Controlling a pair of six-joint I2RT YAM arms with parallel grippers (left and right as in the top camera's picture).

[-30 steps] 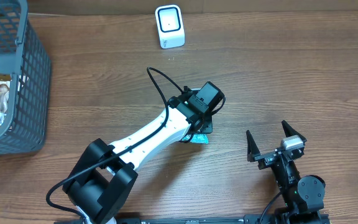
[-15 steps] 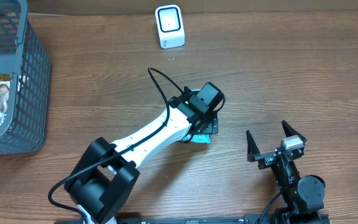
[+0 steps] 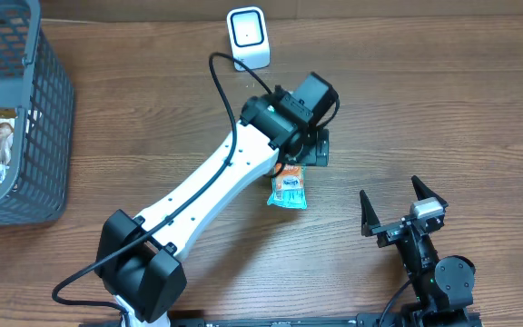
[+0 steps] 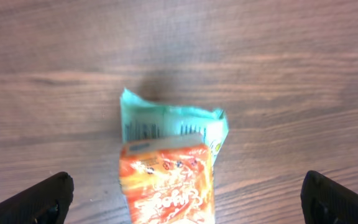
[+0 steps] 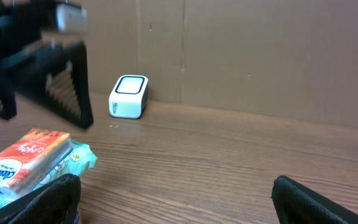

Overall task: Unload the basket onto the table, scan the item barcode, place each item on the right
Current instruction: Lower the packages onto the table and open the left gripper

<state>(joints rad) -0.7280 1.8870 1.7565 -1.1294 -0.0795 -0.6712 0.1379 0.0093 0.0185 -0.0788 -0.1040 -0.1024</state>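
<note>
From overhead I see the wooden desk (image 3: pixel 443 100) with both arms reaching over it. The left gripper (image 3: pixel 310 151) hangs with its fingers (image 4: pixel 48 196) spread wide, holding nothing. The item, an orange and teal snack packet (image 3: pixel 289 190), lies flat on the desk just beneath and beside that gripper, just released. In the left wrist view, the packet sits between the two fingertips with its teal end pointing away. The right gripper (image 3: pixel 398 207) rests near the desk's front edge, also spread wide and empty. A small white scanner (image 3: pixel 248 38) stands at the far edge, well apart from the packet. A grey basket (image 3: pixel 34 136) sits far left.
</note>
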